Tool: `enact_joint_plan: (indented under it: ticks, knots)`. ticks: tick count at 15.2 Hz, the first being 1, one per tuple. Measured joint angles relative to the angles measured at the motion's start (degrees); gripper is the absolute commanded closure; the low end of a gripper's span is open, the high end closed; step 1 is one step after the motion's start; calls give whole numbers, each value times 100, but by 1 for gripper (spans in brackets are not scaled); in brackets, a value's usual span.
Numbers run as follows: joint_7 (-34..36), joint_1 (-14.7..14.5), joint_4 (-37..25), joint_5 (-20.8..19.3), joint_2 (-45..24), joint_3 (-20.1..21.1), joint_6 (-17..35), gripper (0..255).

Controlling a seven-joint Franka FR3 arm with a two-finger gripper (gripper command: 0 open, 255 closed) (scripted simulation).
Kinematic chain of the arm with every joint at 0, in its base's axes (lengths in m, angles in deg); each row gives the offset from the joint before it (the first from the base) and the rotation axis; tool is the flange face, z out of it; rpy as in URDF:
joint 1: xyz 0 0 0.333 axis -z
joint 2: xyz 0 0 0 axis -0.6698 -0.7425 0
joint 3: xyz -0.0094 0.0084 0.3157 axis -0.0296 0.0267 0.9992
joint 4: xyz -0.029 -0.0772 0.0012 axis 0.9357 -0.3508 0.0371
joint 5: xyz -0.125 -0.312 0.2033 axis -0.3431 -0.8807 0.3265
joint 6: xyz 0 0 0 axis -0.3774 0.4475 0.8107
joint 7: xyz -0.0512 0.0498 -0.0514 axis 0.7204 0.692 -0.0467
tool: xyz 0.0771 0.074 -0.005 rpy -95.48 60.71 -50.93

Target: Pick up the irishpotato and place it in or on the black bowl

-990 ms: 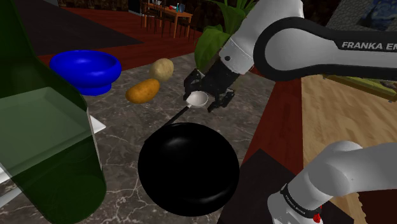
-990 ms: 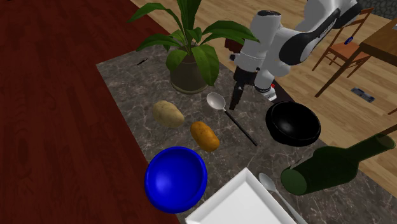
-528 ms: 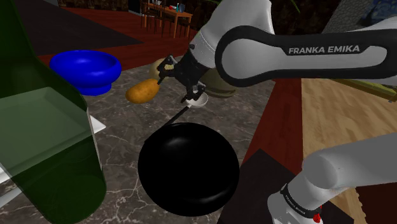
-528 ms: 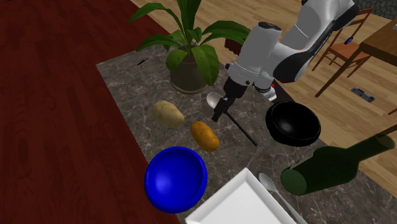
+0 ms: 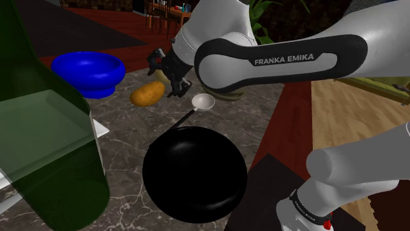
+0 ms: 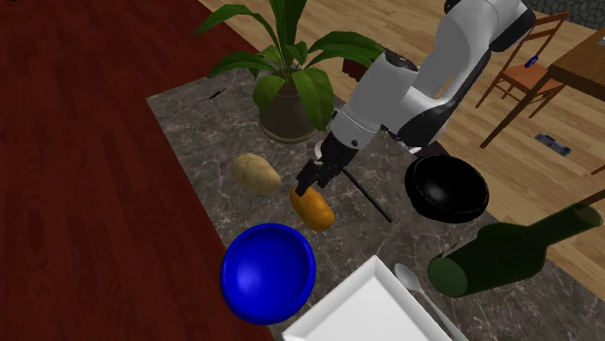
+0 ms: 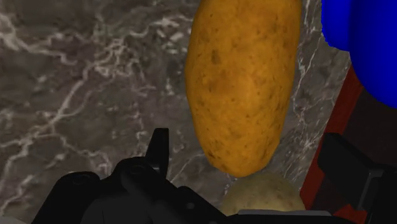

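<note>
Irishpotato [image 6: 256,172]: pale tan oval with a dull, speckled skin. It lies on the dark, white-veined marble counter [image 6: 194,131], near the orange potato [image 6: 313,207] and well apart from the black bowl [image 6: 447,208].
Black bowl: round, glossy.
Orange potato: elongated, pitted skin.
Gripper [image 6: 308,184]: matt black, fingers [image 7: 159,147] spread wide and holding nothing. It hovers over the orange potato, which sits untouched between them.
Blue bowl [image 6: 268,272]: glossy, round.
</note>
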Motion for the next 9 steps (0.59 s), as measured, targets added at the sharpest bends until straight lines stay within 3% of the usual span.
enact_joint_plan:
  ticks: [5,9]
  knots:
    - [286,866,-24,-387,-311,917,336,0]
    - [313,992,-28,-424,-338,1049,376,0]
